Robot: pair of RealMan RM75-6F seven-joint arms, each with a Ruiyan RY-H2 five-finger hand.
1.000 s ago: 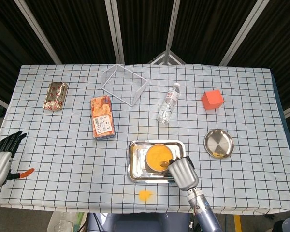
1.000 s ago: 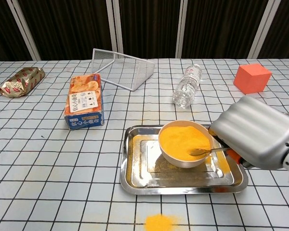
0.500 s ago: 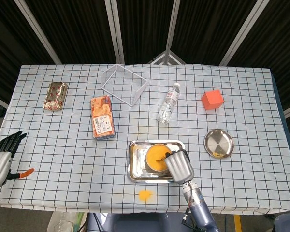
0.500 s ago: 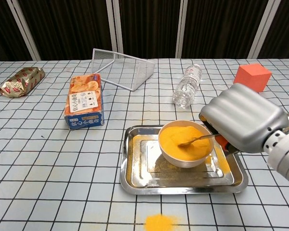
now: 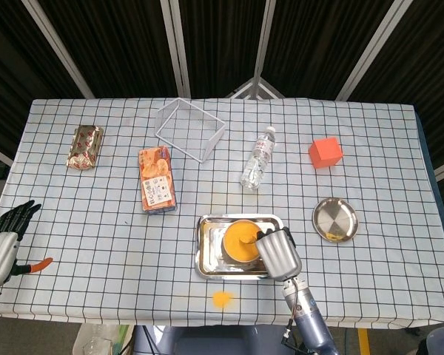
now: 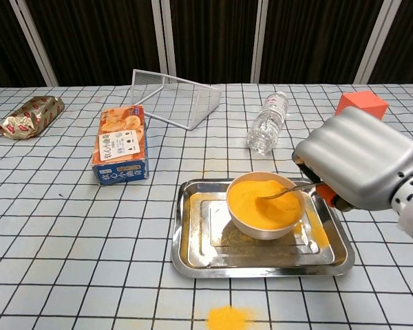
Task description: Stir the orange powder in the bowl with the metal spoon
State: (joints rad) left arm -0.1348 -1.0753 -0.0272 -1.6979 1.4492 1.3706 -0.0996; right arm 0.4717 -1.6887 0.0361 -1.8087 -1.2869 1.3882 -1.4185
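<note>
A white bowl [image 6: 265, 206] of orange powder [image 6: 258, 201] stands in a steel tray [image 6: 193, 234]; the head view shows the bowl [image 5: 238, 240] partly under my right hand [image 5: 278, 251]. The right hand [image 6: 361, 165] grips the orange-tipped handle of the metal spoon [image 6: 283, 190], whose tip is dipped in the powder near the bowl's middle. My left hand [image 5: 3, 240] hangs at the table's near left edge, fingers spread, holding nothing.
A small heap of spilled orange powder [image 6: 227, 318] lies in front of the tray. A snack box [image 6: 122, 144], wire basket [image 6: 175, 96], water bottle [image 6: 267, 122], orange cube [image 6: 360, 104] and foil packet [image 6: 29, 115] lie farther back; a steel dish [image 5: 335, 219] is right of the tray.
My right hand rose and drew back to the right after swinging left. The spoon's tip travelled from the bowl's right rim toward the middle.
</note>
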